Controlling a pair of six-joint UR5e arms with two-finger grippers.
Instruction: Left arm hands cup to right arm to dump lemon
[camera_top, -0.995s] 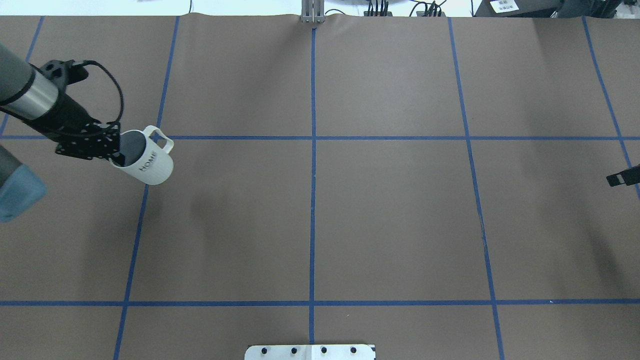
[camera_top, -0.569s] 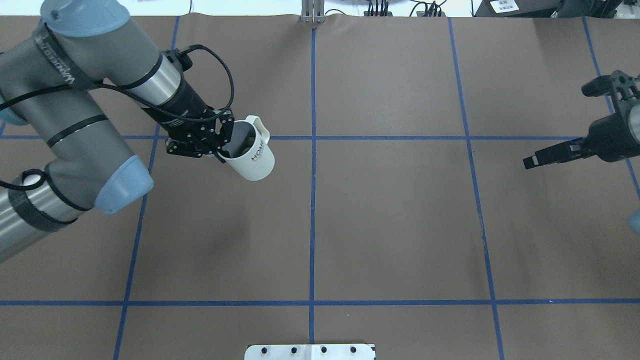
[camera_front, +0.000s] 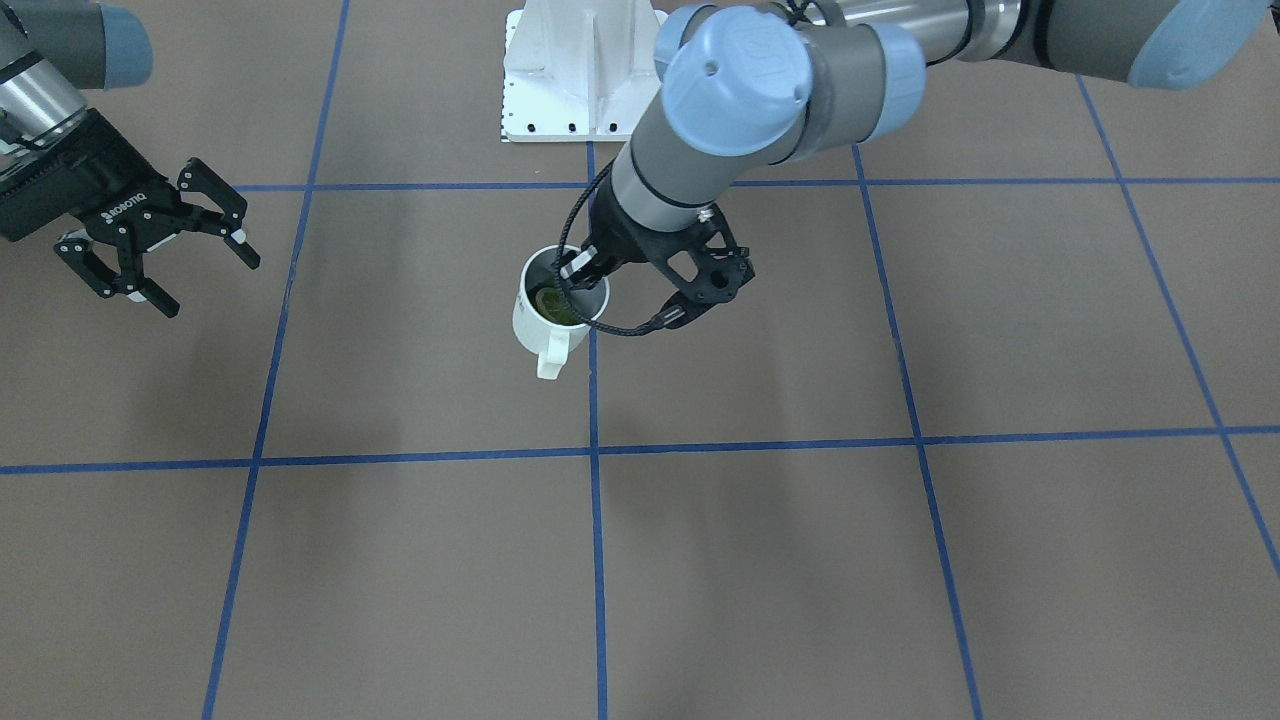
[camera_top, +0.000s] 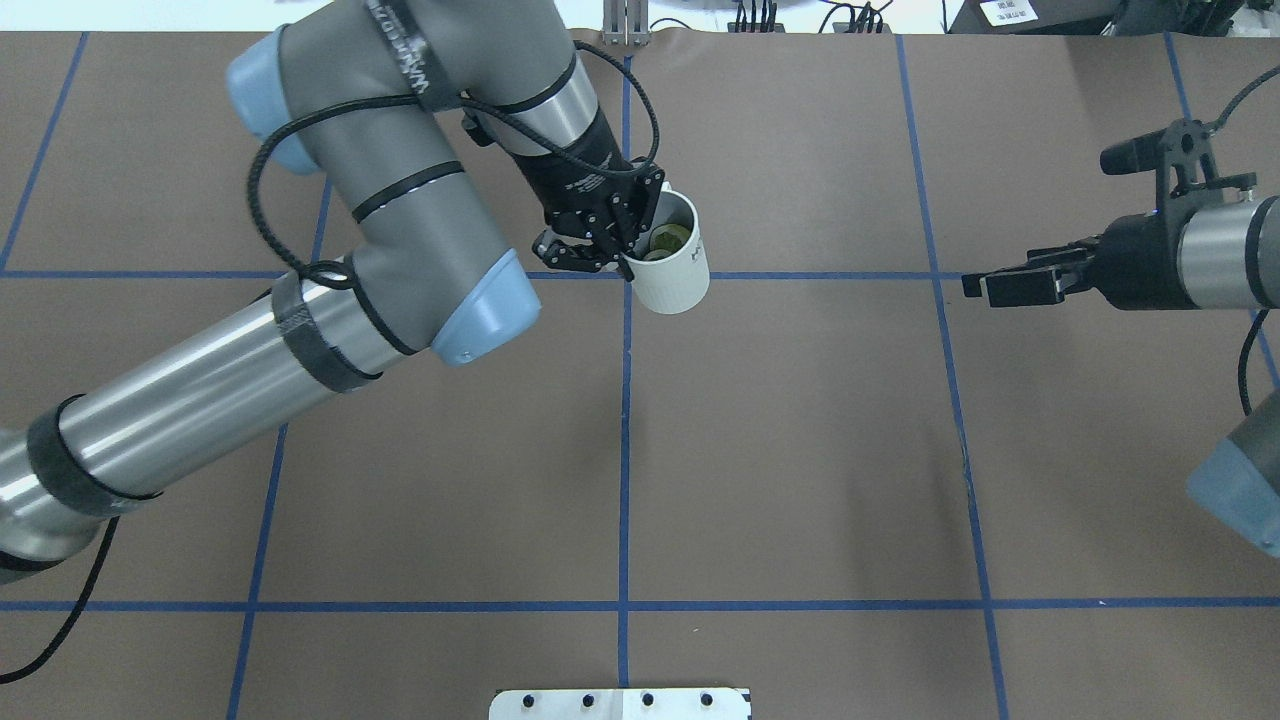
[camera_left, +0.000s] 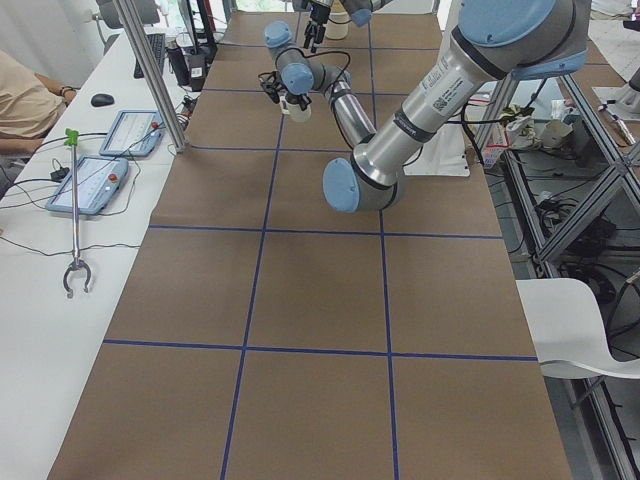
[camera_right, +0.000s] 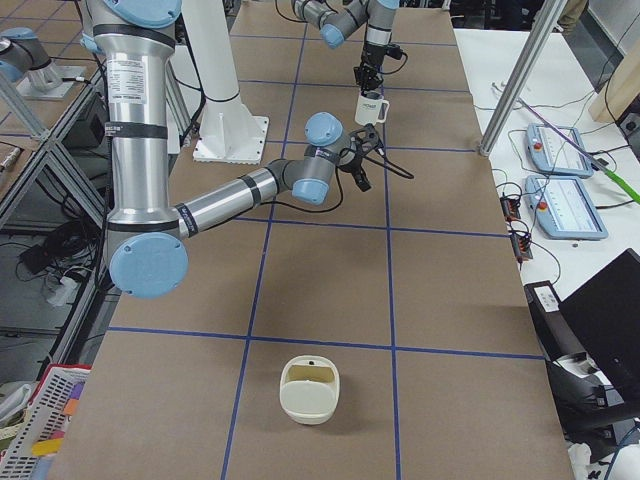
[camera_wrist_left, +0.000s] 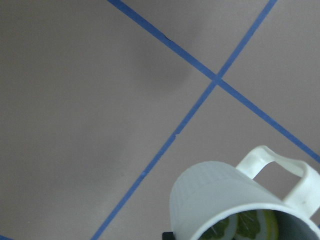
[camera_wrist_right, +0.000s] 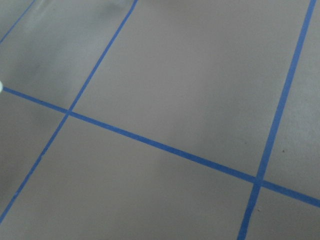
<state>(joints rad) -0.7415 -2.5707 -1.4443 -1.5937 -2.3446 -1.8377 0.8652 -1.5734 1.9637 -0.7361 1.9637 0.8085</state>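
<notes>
The left arm's gripper (camera_top: 640, 245) is shut on the rim of the white cup (camera_top: 678, 282) and holds it upright above the table's middle, near the centre blue line. The yellow-green lemon (camera_top: 668, 240) slices lie inside the cup. In the front-facing view the cup (camera_front: 528, 322) hangs handle forward, with the lemon (camera_front: 553, 303) in it and the left gripper (camera_front: 578, 270) on its rim. The left wrist view shows the cup (camera_wrist_left: 215, 195) and lemon (camera_wrist_left: 250, 225) from close. The right gripper (camera_front: 208, 283) is open and empty, well apart from the cup; it also shows in the overhead view (camera_top: 1005, 285).
Blue tape lines divide the brown table into squares. The robot's white base plate (camera_front: 580, 70) sits at the near edge. A cream container (camera_right: 309, 390) stands on the table at the right arm's end. Teach pendants (camera_left: 95, 185) lie on a side table.
The left arm has carried the cup from the table's left side to the centre line. The right gripper has come in from the right edge toward the middle.
</notes>
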